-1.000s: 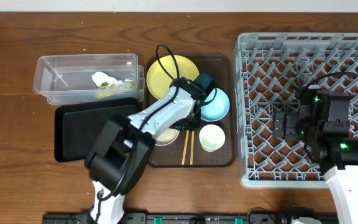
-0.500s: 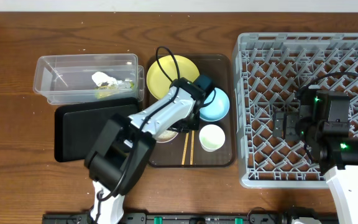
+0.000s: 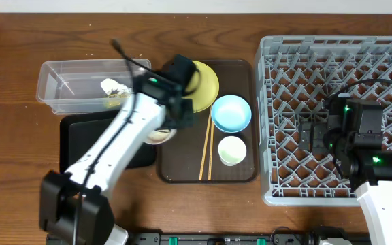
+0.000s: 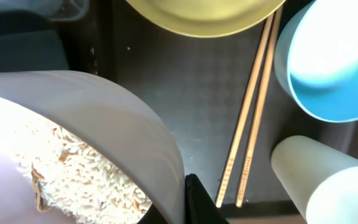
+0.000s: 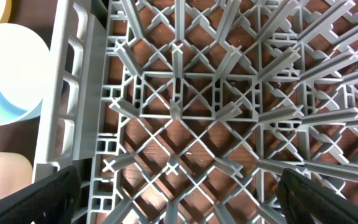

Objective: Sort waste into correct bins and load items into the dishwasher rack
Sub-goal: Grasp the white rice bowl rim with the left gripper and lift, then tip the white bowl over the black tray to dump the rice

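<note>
- Brown serving tray (image 3: pixel 240 175): on the wooden worktop (image 3: pixel 19 197), mid-scene; reference for every entry below.
- White bowl (image 3: pixel 156 135): straddling the tray's left rim, partly over the black tray. Filled with loose white rice grains (image 4: pixel 73 168).
- Left gripper (image 4: pixel 185 200): at the tray's left rim. Jaws clamped on the white bowl's wall, one dark finger against the outside, the other hidden by the bowl.
- Round yellow plate (image 3: pixel 206 85): rear left corner of the tray, partly covered by the left arm.
- Light blue bowl (image 3: pixel 231 113): right half of the tray, toward the rear.
- Small white cup (image 3: pixel 231 150): on the tray, just in front of the light blue bowl.
- Wooden chopsticks (image 3: pixel 205 153): a pair side by side, lengthwise down the tray's middle.
- Clear plastic tub (image 3: pixel 80 71): left of the tray, level with its rear. Contents: crumpled white tissue (image 3: pixel 110 85) and green-yellow snack wrapper (image 3: pixel 118 100).
- Black tray (image 3: pixel 80 146): left of the brown tray, just in front of the tub.
- Dishwasher rack (image 3: pixel 278 54): grey, pegged, just right of the tray.
- Right gripper (image 5: pixel 179 196): right of the tray, above the rack's left part. Jaws spread wide, gripping nothing.
</note>
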Available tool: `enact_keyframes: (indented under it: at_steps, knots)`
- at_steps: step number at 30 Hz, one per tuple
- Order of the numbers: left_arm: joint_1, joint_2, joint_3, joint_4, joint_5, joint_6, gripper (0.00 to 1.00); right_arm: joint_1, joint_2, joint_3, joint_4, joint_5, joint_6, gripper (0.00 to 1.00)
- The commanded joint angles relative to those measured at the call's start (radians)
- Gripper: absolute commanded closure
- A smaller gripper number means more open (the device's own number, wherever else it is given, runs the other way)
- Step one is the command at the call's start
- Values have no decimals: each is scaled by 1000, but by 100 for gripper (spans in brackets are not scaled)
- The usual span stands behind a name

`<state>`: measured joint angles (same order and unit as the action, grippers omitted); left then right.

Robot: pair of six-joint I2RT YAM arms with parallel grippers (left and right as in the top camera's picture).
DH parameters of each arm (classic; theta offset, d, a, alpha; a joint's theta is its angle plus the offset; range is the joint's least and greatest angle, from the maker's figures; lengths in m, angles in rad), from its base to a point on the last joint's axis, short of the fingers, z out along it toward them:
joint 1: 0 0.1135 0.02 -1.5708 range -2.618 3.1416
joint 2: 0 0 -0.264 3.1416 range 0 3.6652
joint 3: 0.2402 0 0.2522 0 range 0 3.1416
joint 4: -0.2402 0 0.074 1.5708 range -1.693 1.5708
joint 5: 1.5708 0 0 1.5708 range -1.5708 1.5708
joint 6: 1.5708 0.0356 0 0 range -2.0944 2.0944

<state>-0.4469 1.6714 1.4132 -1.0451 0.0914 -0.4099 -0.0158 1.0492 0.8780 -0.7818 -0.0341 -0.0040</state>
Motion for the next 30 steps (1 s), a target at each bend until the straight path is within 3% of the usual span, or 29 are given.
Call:
enact_keyframes:
  at_steps: [1, 8, 20, 26, 30]
  knots:
    - [101, -33, -4, -6, 245, 193, 94, -9, -2, 23, 0, -8, 15, 1]
    - [306, -35, -34, -51, 539, 406, 94, -9, -2, 23, -1, -8, 14, 1]
    - [678, -35, -268, -77, 1007, 758, 94, -9, -2, 23, -9, -8, 15, 1]
    - [837, -33, -375, -80, 1182, 859, 94, -9, -2, 23, -12, -8, 15, 1]
    - [908, -31, -420, -79, 1247, 863, 94, -9, -2, 23, -16, -8, 15, 1]
